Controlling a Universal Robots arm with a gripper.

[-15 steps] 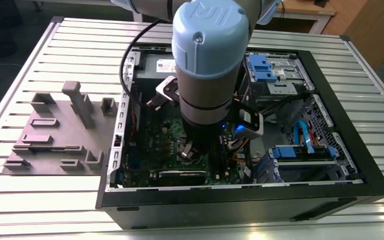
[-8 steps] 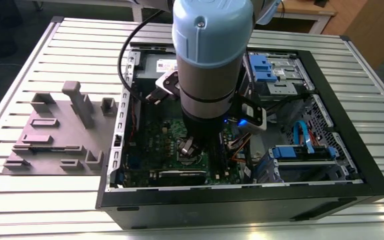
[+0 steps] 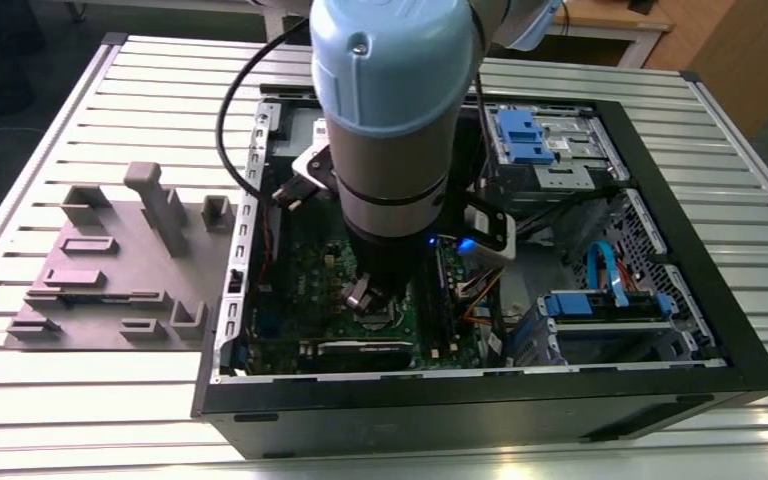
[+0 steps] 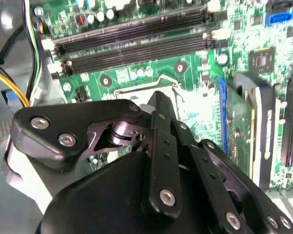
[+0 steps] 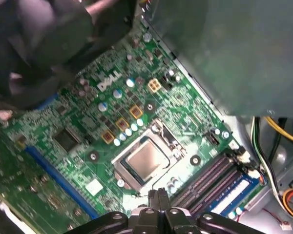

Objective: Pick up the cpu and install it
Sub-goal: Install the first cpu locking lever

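The cpu (image 5: 145,159), a small silvery square chip, lies flat inside the metal socket frame (image 5: 121,171) of the green board (image 5: 78,161). In the first wrist view my gripper (image 5: 158,194) hovers just off the socket's edge, its two thin fingers pressed together with nothing between them. The second wrist view has the gripper (image 4: 158,100) reaching over the socket frame (image 4: 136,87), and its black linkage covers the chip. From the exterior view the gripper (image 3: 364,298) hangs low inside the open computer case (image 3: 491,395), over the board.
Black memory slots (image 5: 210,180) run beside the socket. An upright expansion card (image 4: 249,126) stands close to the gripper. Yellow and black cables (image 4: 10,83) hang at the board's edge. Blue drive cages (image 3: 531,135) fill the case's right. A grey fixture block (image 3: 117,260) sits left on the table.
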